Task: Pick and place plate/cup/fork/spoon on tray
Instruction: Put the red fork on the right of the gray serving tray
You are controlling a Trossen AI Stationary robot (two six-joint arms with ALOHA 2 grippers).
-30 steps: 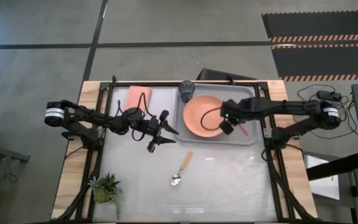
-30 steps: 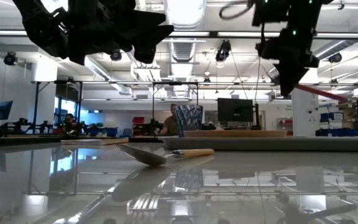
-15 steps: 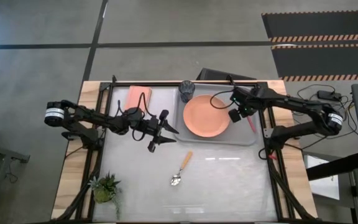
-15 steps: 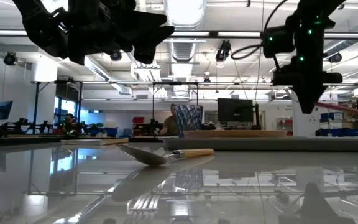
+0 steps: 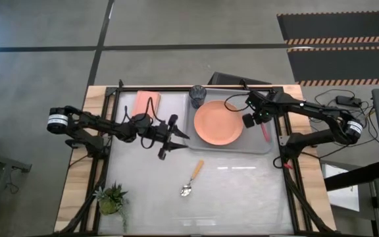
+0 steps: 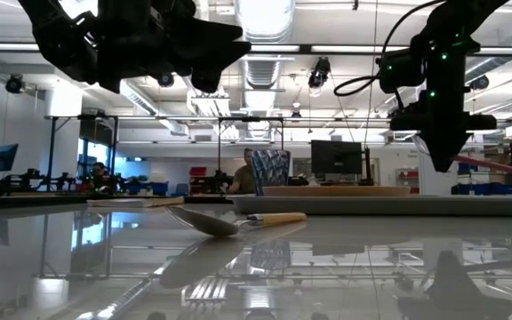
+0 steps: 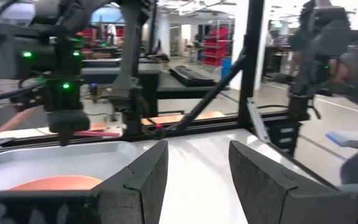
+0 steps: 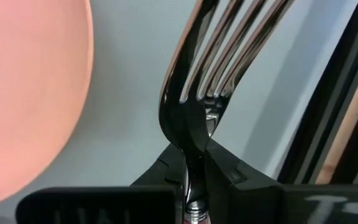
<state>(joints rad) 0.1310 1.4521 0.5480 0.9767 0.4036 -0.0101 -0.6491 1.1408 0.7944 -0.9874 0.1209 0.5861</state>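
Observation:
My right gripper [image 5: 249,120] is shut on the fork [image 5: 264,131], above the right part of the light-grey tray [image 5: 255,143]. The fork's silver tines [image 8: 229,50] show in the right wrist view and its red handle [image 6: 487,164] in the low view. The salmon-orange plate [image 5: 218,123] lies flat in the tray, and the dark cup [image 5: 198,95] stands at the tray's far left corner. The spoon [image 5: 191,179] lies flat on the table, nearer than the tray. My left gripper [image 5: 170,136] is open and empty, left of the plate. My right gripper pinches the fork's metal neck [image 8: 192,163], between tines and handle, between its two fingers. The fingers come from above, pointing down. The fork is lifted clear of the tray, with its handle [image 5: 266,133] sticking out nearly level toward the table's near right.
A pink rectangular pad [image 5: 147,104] lies at the far left of the table. A small potted plant [image 5: 112,197] stands at the near left corner. Black frame rails [image 5: 285,141] run along the table's sides, close to the tray's right rim.
My right gripper, still shut on the fork, has gone from above the plate's right edge toward the table's right and far edges and has come down a little. The fork's handle has levelled out. My left gripper's fingers have stayed the same distance apart.

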